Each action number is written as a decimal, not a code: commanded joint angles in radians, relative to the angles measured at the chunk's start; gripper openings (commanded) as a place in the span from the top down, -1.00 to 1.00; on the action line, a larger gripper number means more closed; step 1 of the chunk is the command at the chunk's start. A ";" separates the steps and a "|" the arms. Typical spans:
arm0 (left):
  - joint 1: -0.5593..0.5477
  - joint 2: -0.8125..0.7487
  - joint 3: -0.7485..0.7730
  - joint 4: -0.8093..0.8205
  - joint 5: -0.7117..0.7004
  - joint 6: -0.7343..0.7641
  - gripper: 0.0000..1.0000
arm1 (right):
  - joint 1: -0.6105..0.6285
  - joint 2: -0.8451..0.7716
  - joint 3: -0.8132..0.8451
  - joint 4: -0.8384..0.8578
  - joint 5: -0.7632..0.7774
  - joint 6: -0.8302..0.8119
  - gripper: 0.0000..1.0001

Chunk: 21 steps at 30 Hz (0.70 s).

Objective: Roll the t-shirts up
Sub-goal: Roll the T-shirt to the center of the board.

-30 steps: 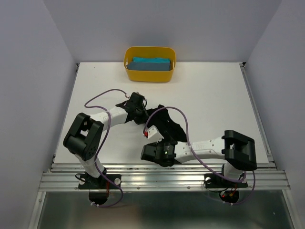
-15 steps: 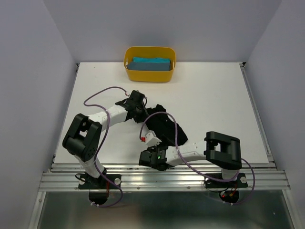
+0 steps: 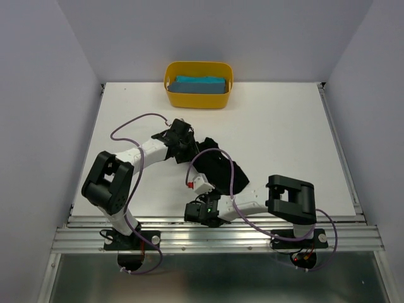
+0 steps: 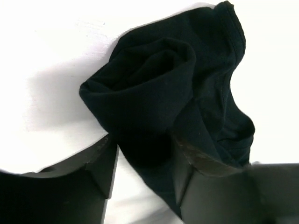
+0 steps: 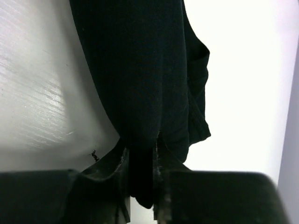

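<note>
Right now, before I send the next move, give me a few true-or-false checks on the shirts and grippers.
1. The teal t-shirt lies in the yellow tub. True.
2. The right gripper is open, clear of cloth. False: it is shut on the black t-shirt.
3. The black t-shirt lies spread flat. False: it is bunched, with a rolled end between the left gripper's fingers.
4. Both grippers are at the black t-shirt. True.

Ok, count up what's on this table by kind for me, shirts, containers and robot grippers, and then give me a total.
T-shirts: 3, the solid black t-shirt and the folded teal and grey-blue t-shirts
Tubs: 1, the yellow plastic tub holding the teal and grey-blue ones
Grippers: 2, the left gripper and the right gripper, both at the black shirt
Total: 6
</note>
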 commanded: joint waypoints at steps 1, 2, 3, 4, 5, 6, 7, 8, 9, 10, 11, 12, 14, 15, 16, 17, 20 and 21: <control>0.000 -0.085 0.039 -0.026 -0.012 0.038 -0.37 | -0.005 -0.050 -0.047 0.085 -0.138 0.026 0.99; 0.000 -0.101 0.042 -0.032 -0.022 0.043 -0.57 | -0.005 -0.078 -0.063 0.117 -0.157 0.017 0.98; -0.001 -0.108 0.045 -0.046 -0.026 0.046 -0.67 | -0.005 -0.092 -0.070 0.131 -0.174 0.010 0.99; 0.000 -0.119 0.048 -0.052 -0.031 0.049 -0.72 | -0.005 -0.104 -0.077 0.143 -0.189 0.006 0.99; 0.000 -0.139 0.056 -0.060 -0.043 0.054 -0.87 | -0.005 -0.130 -0.091 0.169 -0.226 -0.009 0.99; -0.001 -0.148 0.061 -0.074 -0.049 0.055 -0.97 | -0.005 -0.141 -0.096 0.178 -0.243 -0.013 0.99; -0.001 -0.170 0.065 -0.080 -0.057 0.058 -0.98 | -0.017 -0.151 -0.102 0.191 -0.282 -0.022 0.99; -0.001 -0.180 0.065 -0.087 -0.057 0.058 -0.98 | -0.017 -0.179 -0.120 0.223 -0.304 -0.029 0.99; 0.002 -0.191 0.067 -0.089 -0.057 0.058 -0.98 | -0.031 -0.194 -0.131 0.240 -0.324 -0.037 0.99; 0.003 -0.202 0.062 -0.091 -0.057 0.057 -0.98 | -0.031 -0.211 -0.142 0.257 -0.377 -0.040 0.99; 0.005 -0.220 0.056 -0.091 -0.087 0.052 -0.98 | -0.046 -0.228 -0.152 0.287 -0.402 -0.040 0.99; 0.008 -0.226 0.052 -0.091 -0.088 0.049 -0.98 | -0.056 -0.260 -0.169 0.301 -0.425 -0.040 0.99; 0.019 -0.251 0.032 -0.084 -0.089 0.040 -0.98 | -0.083 -0.288 -0.182 0.333 -0.496 -0.037 0.99; 0.022 -0.257 0.026 -0.084 -0.088 0.038 -0.97 | -0.092 -0.300 -0.188 0.343 -0.520 -0.036 0.99; 0.025 -0.265 0.010 -0.081 -0.086 0.037 -0.97 | -0.103 -0.325 -0.197 0.353 -0.545 -0.034 0.99; 0.028 -0.274 0.004 -0.080 -0.085 0.035 -0.97 | -0.121 -0.337 -0.203 0.363 -0.591 -0.034 0.99; 0.031 -0.285 -0.022 -0.080 -0.082 0.032 -0.97 | -0.140 -0.369 -0.212 0.396 -0.680 -0.031 0.99; 0.030 -0.289 -0.030 -0.074 -0.077 0.032 -0.97 | -0.157 -0.375 -0.217 0.410 -0.700 -0.028 0.99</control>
